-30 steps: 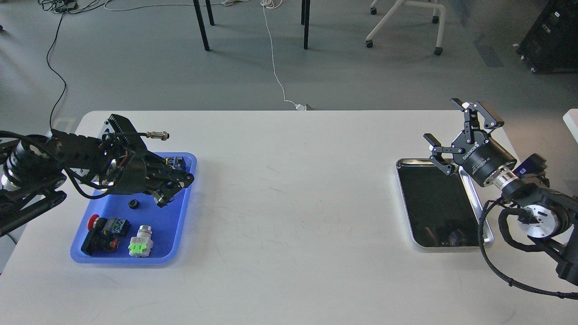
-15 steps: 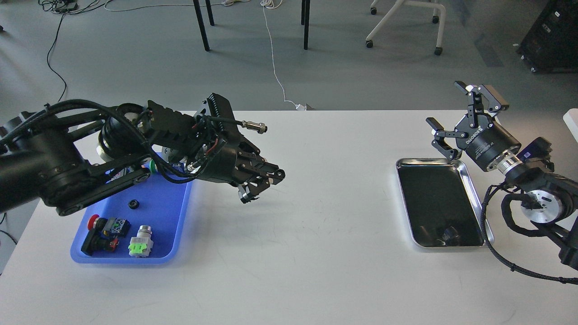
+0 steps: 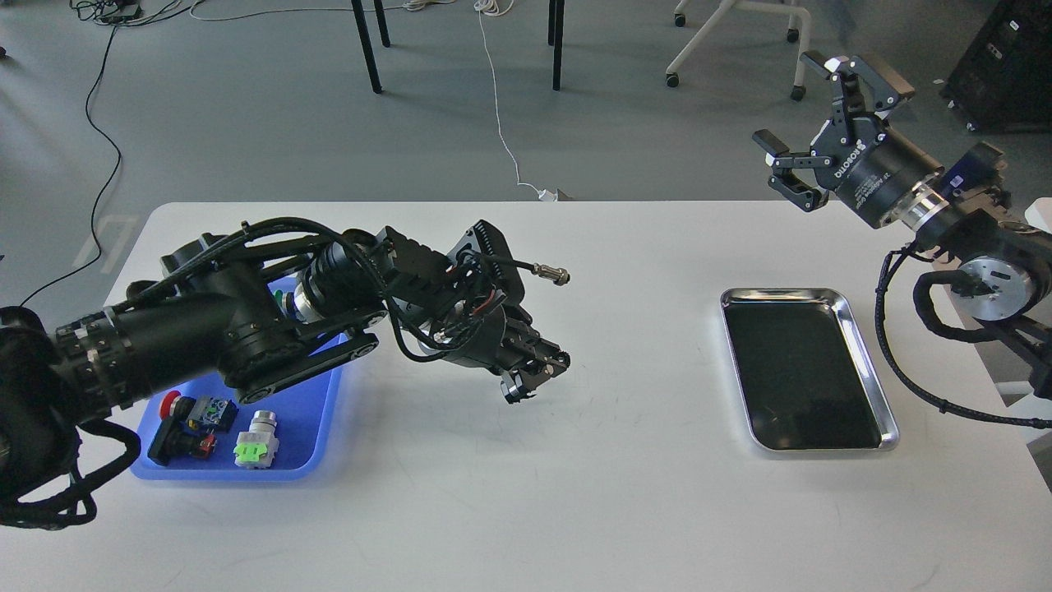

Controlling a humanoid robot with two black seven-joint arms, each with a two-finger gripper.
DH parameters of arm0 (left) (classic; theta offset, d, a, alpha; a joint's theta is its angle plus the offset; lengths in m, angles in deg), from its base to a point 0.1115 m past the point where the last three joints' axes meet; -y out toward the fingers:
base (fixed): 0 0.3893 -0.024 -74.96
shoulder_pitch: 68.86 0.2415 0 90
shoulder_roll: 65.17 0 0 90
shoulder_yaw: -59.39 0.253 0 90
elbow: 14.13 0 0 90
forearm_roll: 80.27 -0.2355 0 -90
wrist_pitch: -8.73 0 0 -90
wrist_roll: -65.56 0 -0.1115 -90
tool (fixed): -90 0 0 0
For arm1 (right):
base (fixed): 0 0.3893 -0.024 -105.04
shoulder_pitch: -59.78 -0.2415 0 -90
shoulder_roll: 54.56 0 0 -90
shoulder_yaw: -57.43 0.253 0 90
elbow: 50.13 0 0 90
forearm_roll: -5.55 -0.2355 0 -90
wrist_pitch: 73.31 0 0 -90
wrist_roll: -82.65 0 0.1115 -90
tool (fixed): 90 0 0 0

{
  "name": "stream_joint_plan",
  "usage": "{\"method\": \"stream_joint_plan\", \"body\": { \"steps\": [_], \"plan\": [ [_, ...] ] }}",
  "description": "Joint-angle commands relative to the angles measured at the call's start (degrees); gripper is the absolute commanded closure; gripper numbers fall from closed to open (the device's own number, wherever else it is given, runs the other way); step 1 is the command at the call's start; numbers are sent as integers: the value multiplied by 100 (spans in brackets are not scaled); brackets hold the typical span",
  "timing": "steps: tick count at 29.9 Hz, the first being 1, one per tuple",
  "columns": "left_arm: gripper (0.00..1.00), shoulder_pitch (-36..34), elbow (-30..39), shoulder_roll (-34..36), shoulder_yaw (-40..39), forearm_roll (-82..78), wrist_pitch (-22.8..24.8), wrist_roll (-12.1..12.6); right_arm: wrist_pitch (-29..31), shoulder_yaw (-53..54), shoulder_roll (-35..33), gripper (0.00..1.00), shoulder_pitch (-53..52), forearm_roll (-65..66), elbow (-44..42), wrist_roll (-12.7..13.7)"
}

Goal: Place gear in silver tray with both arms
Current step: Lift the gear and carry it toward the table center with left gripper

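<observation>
The silver tray point(image 3: 804, 370) lies empty on the right of the white table. My left arm reaches from the left across the table, and its gripper point(image 3: 532, 376) hangs low over the table's middle, well left of the tray. Its dark fingers sit close together, and I cannot tell whether they hold anything. No gear shows plainly, and my left arm covers much of the blue tray point(image 3: 306, 427). My right gripper point(image 3: 793, 99) is open and empty, raised high beyond the table's far right edge, above and behind the silver tray.
The blue tray at the left holds a red-button part point(image 3: 170, 403), a black part point(image 3: 185, 436) and a green-and-white switch point(image 3: 256, 444). A metal cable plug point(image 3: 549, 274) sticks out from my left wrist. Chair and table legs stand on the floor behind.
My left arm swung right, from over the blue tray to the table's middle. My right gripper rose from over the silver tray and moved back, staying open.
</observation>
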Motion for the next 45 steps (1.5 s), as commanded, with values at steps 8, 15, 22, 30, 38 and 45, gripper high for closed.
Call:
{"method": "stream_joint_plan", "body": {
  "steps": [8, 15, 22, 30, 38, 45],
  "plan": [
    [81, 12, -746, -810, 215, 0, 0, 0, 0, -713, 214, 1, -804, 6, -45, 0],
    [81, 21, -1177, -1039, 250, 0, 0, 0, 0, -793, 294, 1, -752, 6, -72, 0],
    [80, 74, -1371, -1303, 303, 0, 0, 0, 0, -793, 277, 1, -708, 6, -116, 0],
    [79, 197, -1450, -1320, 461, 0, 0, 0, 0, -793, 285, 1, -646, 6, -151, 0],
    [63, 223, -1450, -1338, 435, 0, 0, 0, 0, -793, 285, 1, -637, 15, -151, 0],
    [17, 206, -1345, -1215, 356, 0, 0, 0, 0, -801, 250, 1, -602, 15, -151, 0]
  ]
}}
